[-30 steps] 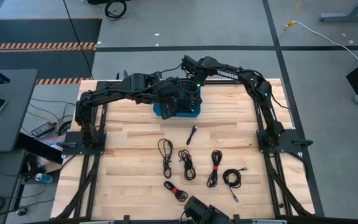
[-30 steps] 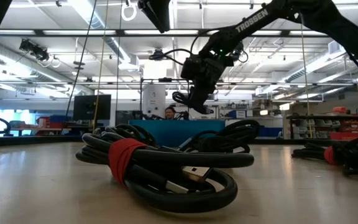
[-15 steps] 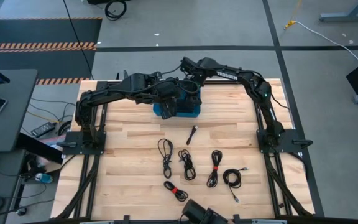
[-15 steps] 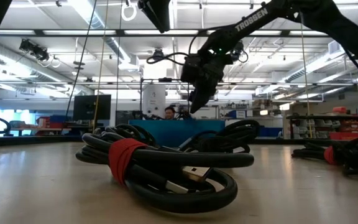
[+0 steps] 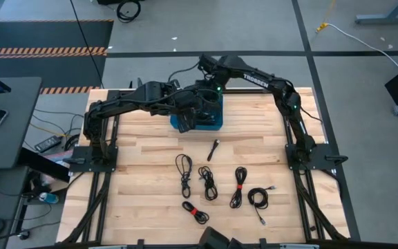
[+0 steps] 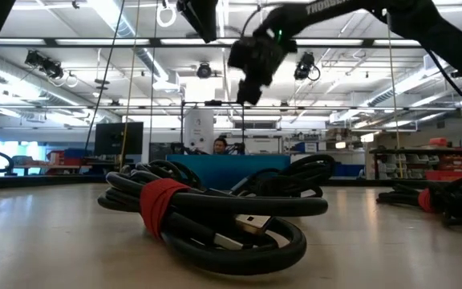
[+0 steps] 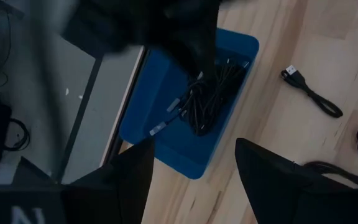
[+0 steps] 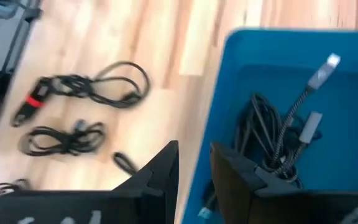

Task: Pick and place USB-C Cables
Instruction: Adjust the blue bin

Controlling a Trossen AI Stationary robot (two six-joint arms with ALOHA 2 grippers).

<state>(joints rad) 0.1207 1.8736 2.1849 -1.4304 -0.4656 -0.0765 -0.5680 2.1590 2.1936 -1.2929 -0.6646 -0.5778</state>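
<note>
A blue bin (image 5: 216, 124) stands at the table's far middle with several black USB-C cables (image 7: 209, 99) heaped inside. More coiled cables lie on the wood nearer the front edge: (image 5: 183, 173), (image 5: 208, 182), one with a red tie (image 5: 238, 185), and another red-tied one (image 6: 207, 213) close to the low camera. A short cable (image 5: 213, 149) lies just in front of the bin. My right gripper (image 8: 194, 174) hangs above the bin, open a little, with nothing between its fingers. My left gripper (image 7: 194, 165) hovers about half open over the bin's left part.
Both arms crowd the space above the bin, the right arm (image 5: 254, 79) reaching in from the far right and the left arm (image 5: 137, 97) from the left. A further cable (image 5: 258, 199) lies at the front right. Bare wood lies on both sides of the bin.
My right gripper has risen straight up from just above the bin, most of it in the last half second. The left arm has kept still, and the cables on the table have not moved.
</note>
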